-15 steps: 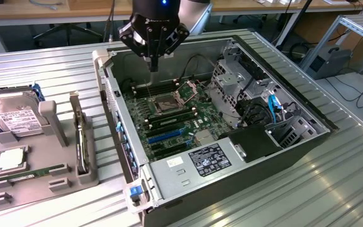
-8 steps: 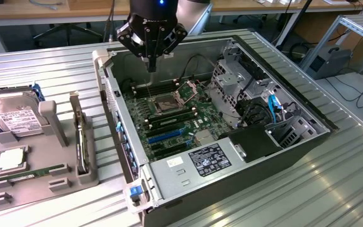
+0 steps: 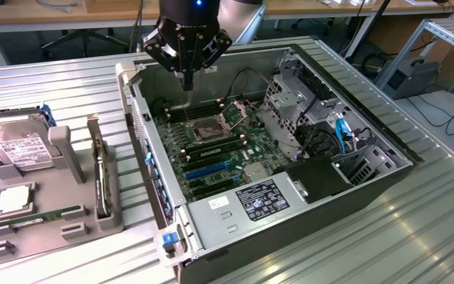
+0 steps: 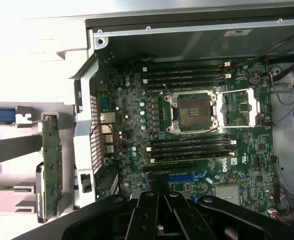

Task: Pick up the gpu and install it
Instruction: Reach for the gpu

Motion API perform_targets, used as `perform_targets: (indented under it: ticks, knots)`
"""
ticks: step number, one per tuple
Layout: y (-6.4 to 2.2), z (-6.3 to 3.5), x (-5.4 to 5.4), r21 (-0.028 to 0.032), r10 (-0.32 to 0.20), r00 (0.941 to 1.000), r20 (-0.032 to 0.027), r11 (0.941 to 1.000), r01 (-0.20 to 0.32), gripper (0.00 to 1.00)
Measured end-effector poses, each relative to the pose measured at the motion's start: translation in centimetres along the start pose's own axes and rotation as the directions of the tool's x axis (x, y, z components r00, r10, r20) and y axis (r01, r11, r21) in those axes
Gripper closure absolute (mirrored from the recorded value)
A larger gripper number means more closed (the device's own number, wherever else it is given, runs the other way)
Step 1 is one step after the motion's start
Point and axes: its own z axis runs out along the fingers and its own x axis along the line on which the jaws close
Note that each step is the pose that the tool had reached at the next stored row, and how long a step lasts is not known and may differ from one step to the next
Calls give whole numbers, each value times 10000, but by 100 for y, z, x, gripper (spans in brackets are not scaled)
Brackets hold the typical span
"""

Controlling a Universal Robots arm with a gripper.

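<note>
The gpu [image 3: 100, 177] is a slim card standing on edge in a slot of the grey holder [image 3: 68, 155], on the exterior view's left beside the open computer case [image 3: 369, 171]. In the wrist view the gpu [image 4: 51, 165] shows as a thin green-edged board outside the case wall. My gripper [image 3: 186, 84] hangs over the far end of the case, above the motherboard [image 3: 211, 142], well apart from the gpu. Its fingers meet at a point and hold nothing. In the wrist view the gripper [image 4: 160, 192] partly hides the blue expansion slot [image 4: 187, 176].
The holder also carries a silver hard drive [image 3: 18, 148], a processor chip [image 3: 14, 200] and a green memory stick [image 3: 42, 216]. Inside the case sit a power supply [image 3: 250, 204], a drive cage [image 3: 298, 100] and loose cables [image 3: 341, 133]. Everything rests on a ribbed metal table [image 3: 416, 236].
</note>
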Motion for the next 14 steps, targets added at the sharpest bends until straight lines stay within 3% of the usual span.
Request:
perform_targets:
  ticks: [14]
  knots:
    - [-5,0,70,0,0,10000,0,10000,0,89]
